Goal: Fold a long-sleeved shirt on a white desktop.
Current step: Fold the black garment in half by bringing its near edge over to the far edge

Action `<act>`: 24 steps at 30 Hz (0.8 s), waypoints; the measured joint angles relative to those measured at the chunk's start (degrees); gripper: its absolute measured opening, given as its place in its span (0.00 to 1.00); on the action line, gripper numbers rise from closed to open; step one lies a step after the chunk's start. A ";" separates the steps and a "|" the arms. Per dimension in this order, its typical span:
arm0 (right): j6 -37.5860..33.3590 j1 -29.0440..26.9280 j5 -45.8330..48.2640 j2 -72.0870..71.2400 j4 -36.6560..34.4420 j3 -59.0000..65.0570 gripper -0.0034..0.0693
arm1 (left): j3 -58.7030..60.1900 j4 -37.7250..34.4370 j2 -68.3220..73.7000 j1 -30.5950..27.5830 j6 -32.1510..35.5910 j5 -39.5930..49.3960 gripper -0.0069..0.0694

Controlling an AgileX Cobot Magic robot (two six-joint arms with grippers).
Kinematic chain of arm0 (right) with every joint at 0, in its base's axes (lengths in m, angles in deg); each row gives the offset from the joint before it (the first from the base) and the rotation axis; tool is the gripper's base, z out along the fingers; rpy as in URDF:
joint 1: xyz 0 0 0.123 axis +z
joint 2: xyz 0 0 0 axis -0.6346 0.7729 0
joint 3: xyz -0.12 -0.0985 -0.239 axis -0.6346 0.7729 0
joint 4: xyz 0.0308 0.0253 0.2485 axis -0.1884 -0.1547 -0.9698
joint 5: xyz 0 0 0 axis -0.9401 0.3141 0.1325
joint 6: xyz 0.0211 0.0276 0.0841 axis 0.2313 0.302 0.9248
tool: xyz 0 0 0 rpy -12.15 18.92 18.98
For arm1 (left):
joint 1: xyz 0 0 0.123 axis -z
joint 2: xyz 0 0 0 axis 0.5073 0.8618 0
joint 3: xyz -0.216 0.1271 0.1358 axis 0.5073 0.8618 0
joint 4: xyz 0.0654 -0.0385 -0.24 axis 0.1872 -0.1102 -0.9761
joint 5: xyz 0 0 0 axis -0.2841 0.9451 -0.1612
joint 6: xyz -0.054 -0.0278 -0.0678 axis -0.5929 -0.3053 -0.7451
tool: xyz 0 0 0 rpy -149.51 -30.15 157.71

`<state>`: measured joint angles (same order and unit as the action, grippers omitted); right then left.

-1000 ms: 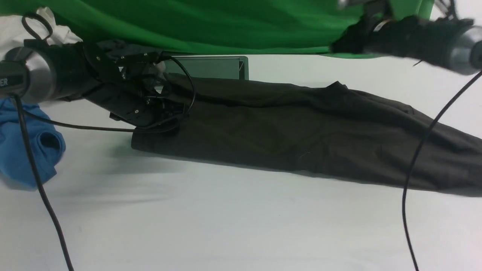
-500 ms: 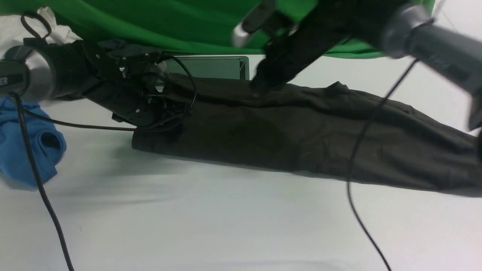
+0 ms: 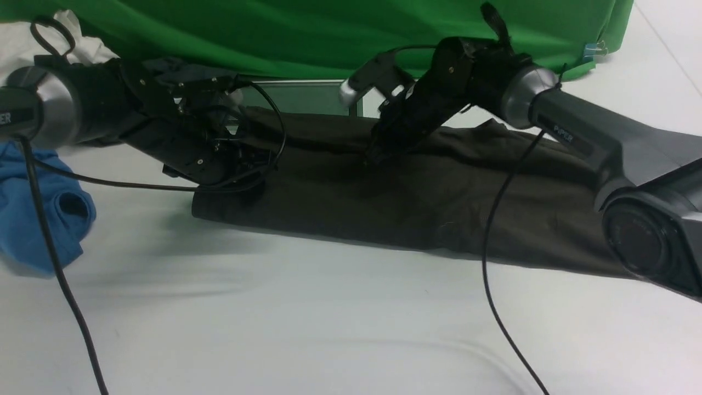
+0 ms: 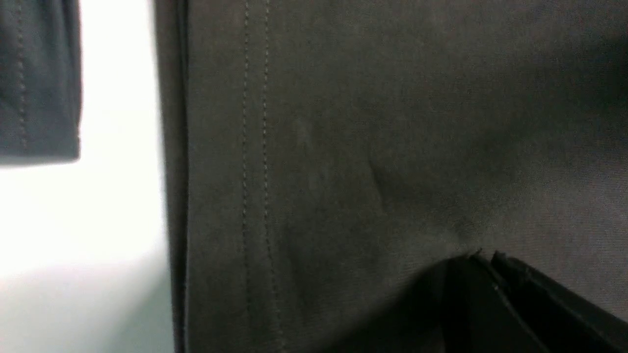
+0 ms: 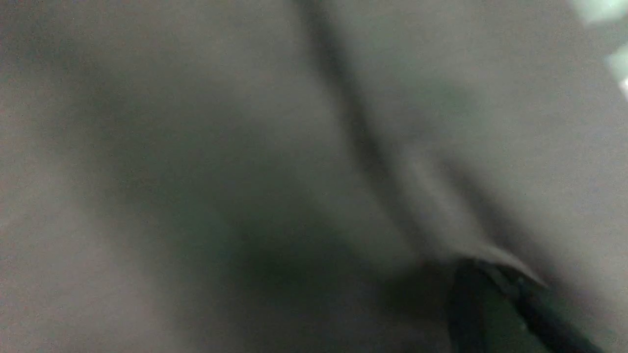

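The long-sleeved shirt (image 3: 439,192) is dark brown and lies as a long band across the white desktop (image 3: 329,318). My left gripper (image 3: 249,164) rests on the shirt's left end. In the left wrist view its jaws (image 4: 483,255) are together, with the tips pressed into the cloth (image 4: 343,147) near a stitched hem. My right gripper (image 3: 373,156) is down on the shirt's back edge near the middle. In the blurred right wrist view it (image 5: 483,264) is shut, with a small ridge of cloth (image 5: 196,147) raised at its tips.
A bright blue garment (image 3: 38,214) lies at the left edge. The green backdrop (image 3: 301,33) hangs behind, with a silver hatch (image 3: 299,97) below it. Black cables (image 3: 488,263) trail over the near desktop. A dark stitched cloth edge (image 4: 39,78) lies beside the hem.
My right arm has swung in from the back right and down onto the shirt's middle, and its jaws have closed there. The left arm and the shirt have stayed put.
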<state>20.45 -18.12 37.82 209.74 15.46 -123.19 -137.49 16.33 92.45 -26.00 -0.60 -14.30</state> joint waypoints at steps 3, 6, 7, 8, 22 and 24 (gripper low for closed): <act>3.26 -2.67 -6.54 0.12 0.35 -0.05 0.08 | 0.00 0.02 0.00 0.00 0.00 0.00 0.12; 4.84 -5.35 -13.75 0.12 0.84 -0.12 0.11 | 0.00 0.21 0.00 0.00 0.00 0.00 0.12; 5.30 -6.20 -15.85 0.05 0.90 -0.19 0.13 | 0.00 0.26 0.00 0.00 0.00 0.00 0.12; 5.93 -6.83 -17.07 -0.10 0.90 -0.37 0.14 | 0.00 0.26 0.00 0.00 0.00 0.00 0.12; 7.73 -9.62 2.11 -24.05 -3.62 14.96 0.52 | -6.12 5.67 -5.17 -0.47 -8.15 11.06 0.23; 7.90 -10.11 -1.11 -31.11 -3.64 24.65 0.56 | -7.30 9.76 -8.05 -0.52 -11.63 13.77 0.31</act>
<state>28.35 -28.23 36.71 178.63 11.82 -98.53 -144.79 26.08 84.40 -26.53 -12.22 -0.53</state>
